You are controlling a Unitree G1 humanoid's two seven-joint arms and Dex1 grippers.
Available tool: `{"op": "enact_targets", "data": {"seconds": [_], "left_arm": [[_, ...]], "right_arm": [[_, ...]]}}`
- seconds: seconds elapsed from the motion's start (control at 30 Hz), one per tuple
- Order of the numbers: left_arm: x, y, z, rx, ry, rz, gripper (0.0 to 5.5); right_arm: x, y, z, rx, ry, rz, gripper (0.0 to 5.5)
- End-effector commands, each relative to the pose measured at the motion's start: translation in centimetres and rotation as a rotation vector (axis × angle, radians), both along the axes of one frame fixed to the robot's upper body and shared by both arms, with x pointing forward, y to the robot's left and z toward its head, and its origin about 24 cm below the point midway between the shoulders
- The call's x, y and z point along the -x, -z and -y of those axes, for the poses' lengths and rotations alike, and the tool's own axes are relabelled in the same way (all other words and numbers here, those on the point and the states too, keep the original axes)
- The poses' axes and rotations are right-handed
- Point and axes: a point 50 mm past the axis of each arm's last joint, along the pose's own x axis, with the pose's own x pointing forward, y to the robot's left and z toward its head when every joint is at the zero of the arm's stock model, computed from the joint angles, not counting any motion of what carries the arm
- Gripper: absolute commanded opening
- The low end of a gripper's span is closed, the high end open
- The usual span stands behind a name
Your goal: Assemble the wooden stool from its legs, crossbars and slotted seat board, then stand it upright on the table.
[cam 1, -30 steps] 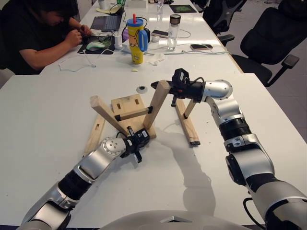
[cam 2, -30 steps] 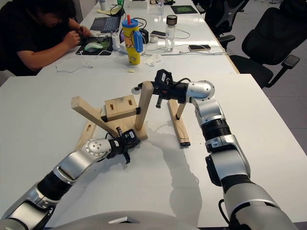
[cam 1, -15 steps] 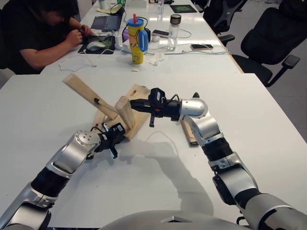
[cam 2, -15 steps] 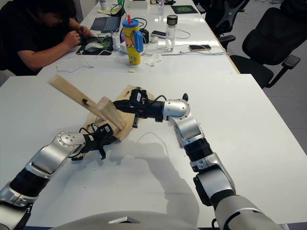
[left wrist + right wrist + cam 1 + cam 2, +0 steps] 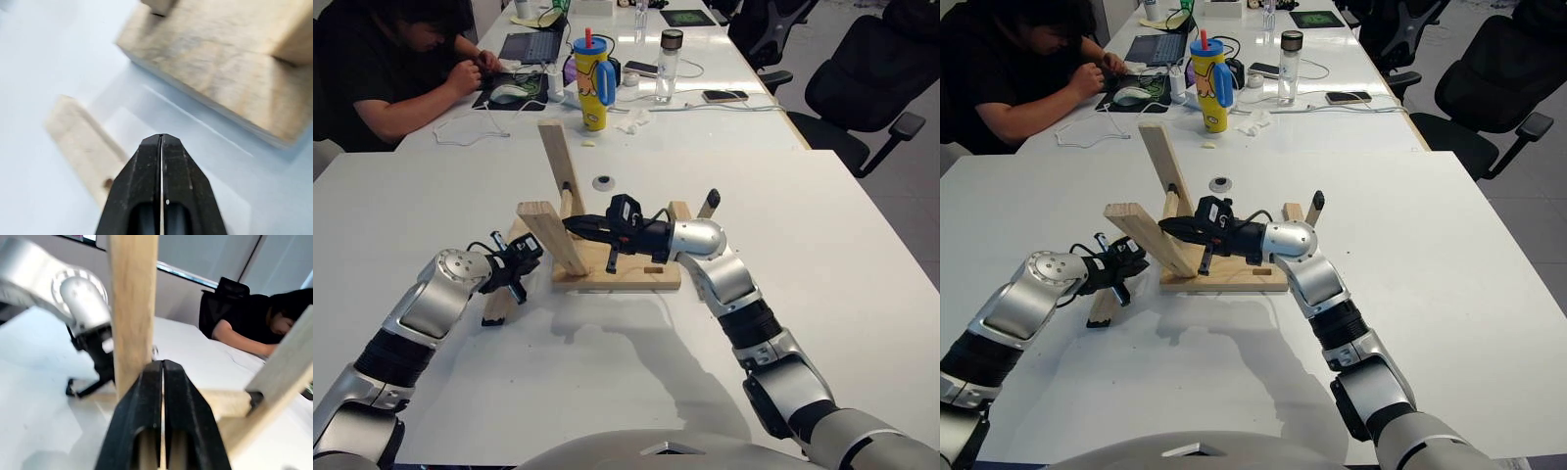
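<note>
Since the right gripper (image 5: 571,222), fingers closed on nothing, pushes the tilted pale wooden leg frame (image 5: 555,162) set in the slotted seat board (image 5: 636,277), a slip could topple it toward the closed, empty left gripper (image 5: 516,269).

Left arm (image 5: 435,304) and right arm (image 5: 700,238) are silver-shelled with black joint bands; left gripper (image 5: 161,137) and right gripper (image 5: 162,363) are tapered black.

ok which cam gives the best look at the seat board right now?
Left eye view: the seat board lies flat and mostly unobstructed, with the leg frame rising from it. Right eye view matches. Left wrist view catches a large but blurred part of the board, and another wooden piece.
</note>
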Motion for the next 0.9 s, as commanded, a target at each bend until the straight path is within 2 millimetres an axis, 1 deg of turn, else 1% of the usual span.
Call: {"op": "enact_targets", "data": {"seconds": [0.03, 0.1, 0.13, 0.2, 0.27, 0.3, 0.37, 0.43, 0.53, 0.57, 0.63, 0.7, 0.77, 0.9], "left_arm": [[0.4, -3.0, -1.2, 0.123, 0.002, 0.021, 0.01], [1.9, -4.0, -1.6, 0.183, 0.064, -0.043, 0.01], [2.9, -4.1, -1.7, 0.200, 0.100, -0.089, 0.01], [5.6, -4.1, -1.4, 0.266, 0.178, -0.230, 0.01], [7.2, -3.9, 0.1, 0.354, 0.246, -0.311, 0.01], [7.5, -3.5, 0.9, 0.368, 0.263, -0.322, 0.01], [7.5, -1.9, 2.2, 0.358, 0.234, -0.334, 0.01], [7.1, -0.4, 2.5, 0.309, 0.167, -0.311, 0.01], [6.1, 1.4, 2.6, 0.182, 0.080, -0.258, 0.01], [5.8, 1.9, 3.0, 0.164, 0.073, -0.250, 0.01], [5.2, 2.5, 3.7, 0.148, 0.047, -0.220, 0.01], [3.9, 3.1, 4.2, 0.106, 0.013, -0.159, 0.01], [2.5, 3.4, 4.5, 0.072, -0.017, -0.100, 0.01], [-1.1, 2.5, 4.5, 0.085, -0.087, 0.019, 0.01]], "right_arm": [[-1.8, 3.5, 6.0, 0.279, 0.274, -0.015, 0.00], [-1.9, 4.6, 7.9, 0.360, 0.345, -0.031, 0.00], [-1.9, 4.8, 8.3, 0.384, 0.360, -0.026, 0.00], [-1.9, 5.2, 8.8, 0.432, 0.369, -0.026, 0.00], [-1.9, 5.8, 9.1, 0.493, 0.369, -0.032, 0.00], [-1.9, 6.1, 9.1, 0.526, 0.354, -0.043, 0.00], [-1.6, 6.8, 8.6, 0.598, 0.289, -0.061, 0.00], [-1.2, 7.3, 8.3, 0.659, 0.224, -0.091, 0.00], [0.3, 8.4, 8.6, 0.812, 0.105, -0.165, 0.00], [0.9, 8.7, 8.6, 0.852, 0.071, -0.193, 0.00], [2.0, 8.9, 8.4, 0.884, 0.011, -0.242, 0.00], [2.9, 9.0, 7.7, 0.887, -0.036, -0.264, 0.00], [3.5, 8.9, 6.8, 0.862, -0.067, -0.272, 0.00], [3.8, 9.1, 5.2, 0.804, -0.040, -0.268, 0.00]]}}
